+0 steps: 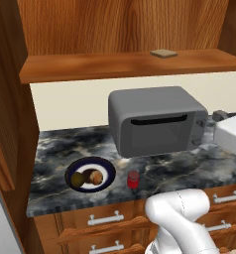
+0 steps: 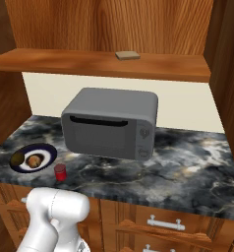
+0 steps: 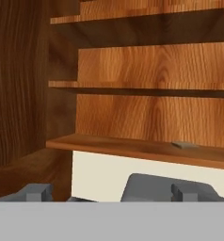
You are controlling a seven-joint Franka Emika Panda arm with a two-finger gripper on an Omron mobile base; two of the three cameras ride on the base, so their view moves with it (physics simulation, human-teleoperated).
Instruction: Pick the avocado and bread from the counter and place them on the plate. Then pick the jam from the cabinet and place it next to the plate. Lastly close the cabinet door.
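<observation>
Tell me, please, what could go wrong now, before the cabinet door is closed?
The jam stands near the counter's front edge, so a low arm swing might knock it off. The open gripper faces the cabinet shelves above the microwave; reaching for the door, it might clip either.

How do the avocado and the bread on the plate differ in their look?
The avocado is dark olive-green; the bread is brown with a lighter tan patch. The avocado lies nearer the plate's left rim, the bread nearer its centre. Both are small, roundish and similar in size.
</observation>
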